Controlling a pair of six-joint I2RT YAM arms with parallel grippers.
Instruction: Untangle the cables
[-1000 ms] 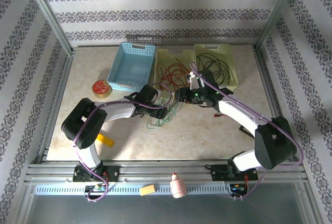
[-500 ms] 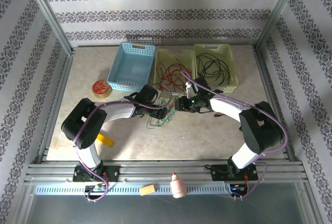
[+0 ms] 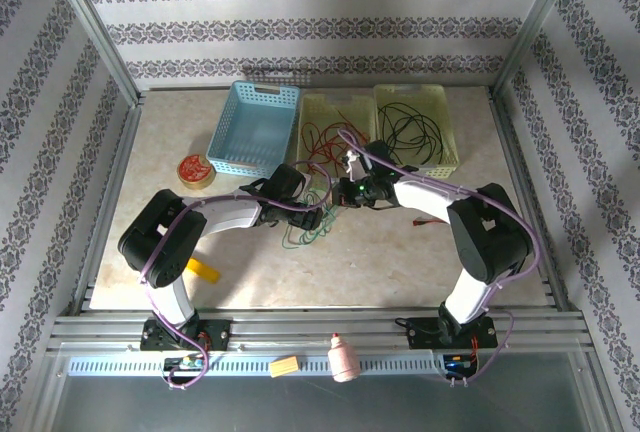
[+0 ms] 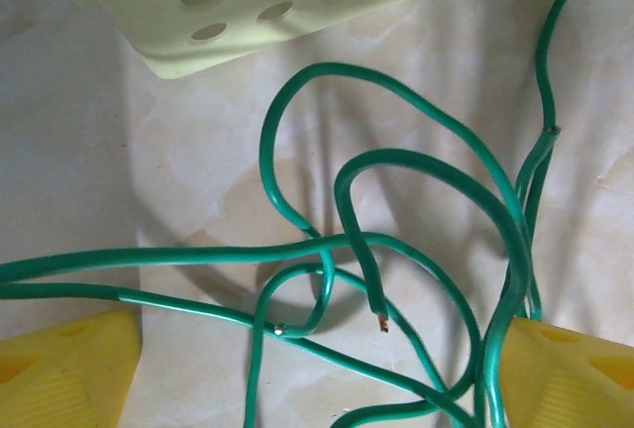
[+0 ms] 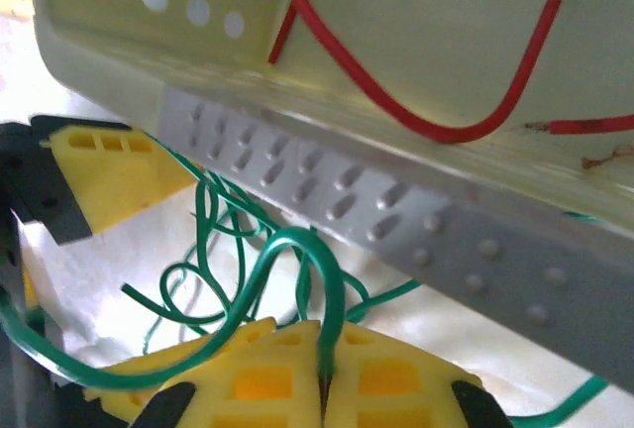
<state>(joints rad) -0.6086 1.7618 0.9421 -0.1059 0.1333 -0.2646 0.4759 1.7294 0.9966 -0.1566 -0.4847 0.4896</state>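
R gripper [image 5: 322, 359] had shifted left onto the green cables [image 5: 335, 294], fingers clamped on 1 of them; L gripper [image 4: 312, 374] stood spread wide over them.

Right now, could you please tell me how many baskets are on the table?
3, in a row at the far side: the blue basket on the left, the middle basket holding red cables, and the right basket holding dark cables. None looks hidden.

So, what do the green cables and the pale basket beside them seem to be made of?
Green cables: likely copper wire in smooth, slightly glossy plastic insulation; a bare coppery tip shows at a cut end. Basket: apparently moulded pale yellow-green plastic, fairly matte, with rows of round holes in its wall.
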